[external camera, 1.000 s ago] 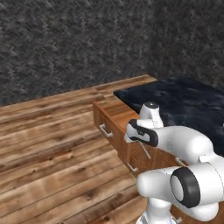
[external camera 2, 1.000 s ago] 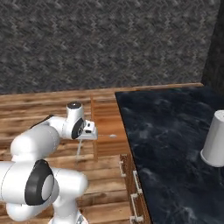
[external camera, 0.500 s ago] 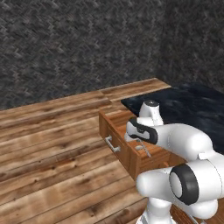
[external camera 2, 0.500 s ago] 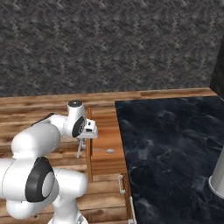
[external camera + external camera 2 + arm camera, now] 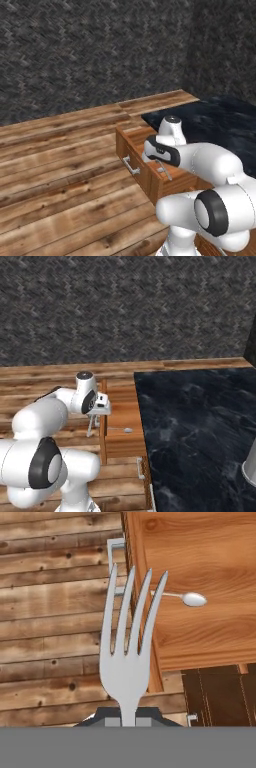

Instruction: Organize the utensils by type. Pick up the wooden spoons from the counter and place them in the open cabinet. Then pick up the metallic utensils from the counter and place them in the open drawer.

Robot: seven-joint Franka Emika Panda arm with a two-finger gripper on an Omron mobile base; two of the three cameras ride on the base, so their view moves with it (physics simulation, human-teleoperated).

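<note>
Setting: simulated kitchen, plank wood floor, dark grey rough-textured back wall.

Item 1, nearest: gripper. The fingers are pressed together on the handle of a silver metal fork, four tines pointing away from the hand. In the hand view the fork lies across the front edge of the drawer, tines over floor and drawer front alike. In the right base view the fork hangs downward from the gripper, just to the floor side of the drawer front. In the left base view the fork shows as a thin grey shaft below the hand.

Item 2: open drawer, orange-brown wood, pulled out from under the desk, with a silver bar handle on its front.

Item 3: small silver spoon, lying flat on the drawer bottom, bowl away from the drawer front, handle towards it; also seen in the right base view. Apart from the fork.

Item 4: desk, black with pale marble veining, directly behind the drawer.

Item 5: pale grey cylindrical vessel, on the desk at the right edge of the right base view, cut off by the frame.
</note>
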